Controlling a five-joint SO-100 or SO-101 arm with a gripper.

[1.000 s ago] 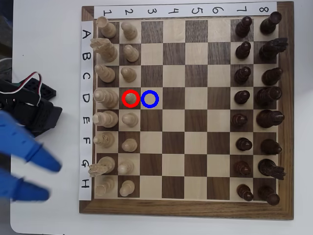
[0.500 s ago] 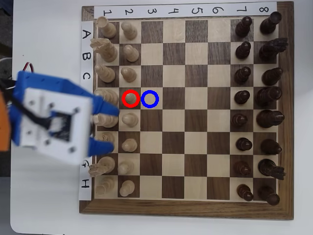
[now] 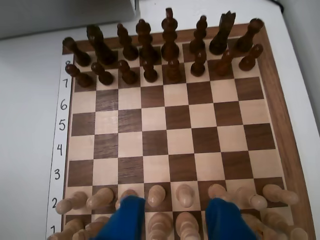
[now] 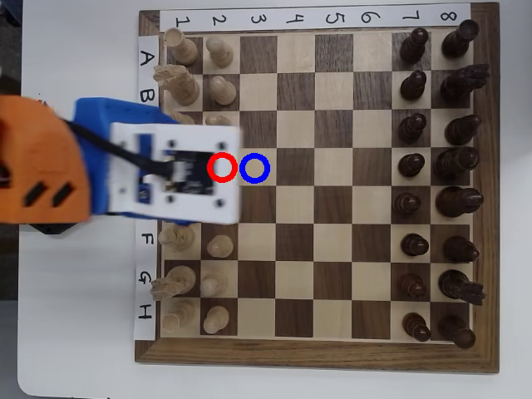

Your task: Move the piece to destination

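Gripper [image 3: 175,220] hangs spread wide over row 2, blue fingers [image 3: 127,220] either side of two pale pawns, gripping nothing. The piece [image 3: 185,196] stands between them on its starting square. Destination [image 4: 255,168], blue-ringed, is just beside the red ring [image 4: 221,166] in the overhead view.

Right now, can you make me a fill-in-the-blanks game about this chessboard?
The blue ring lies in the column numbered ___.
The dark pieces fill columns 7 and ___.
The claw has two fingers coloured ___.
Missing words: 3, 8, blue.
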